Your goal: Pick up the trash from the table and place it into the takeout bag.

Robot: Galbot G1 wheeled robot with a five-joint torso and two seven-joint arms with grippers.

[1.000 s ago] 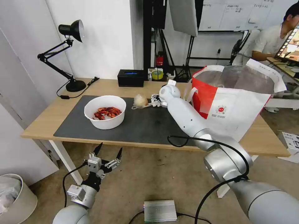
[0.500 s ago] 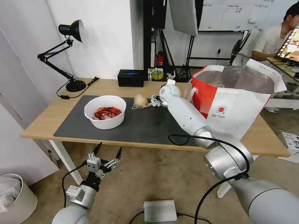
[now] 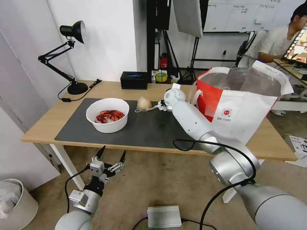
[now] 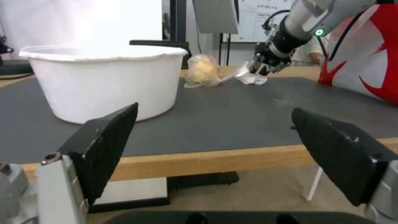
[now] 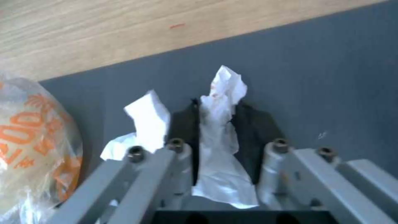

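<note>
The trash is partly cleared, I judge: the white bowl (image 3: 107,115) of crayfish shells and the wrapped ball (image 3: 144,103) lie on the table's (image 3: 48,123) mat, outside the takeout bag (image 3: 240,108). The right gripper (image 5: 215,123) is closing on the crumpled tissue (image 5: 217,102), pads on either side of its middle, the ball just beside it. The left gripper (image 3: 110,156) hangs spread wide and empty in front of the table edge.
</note>
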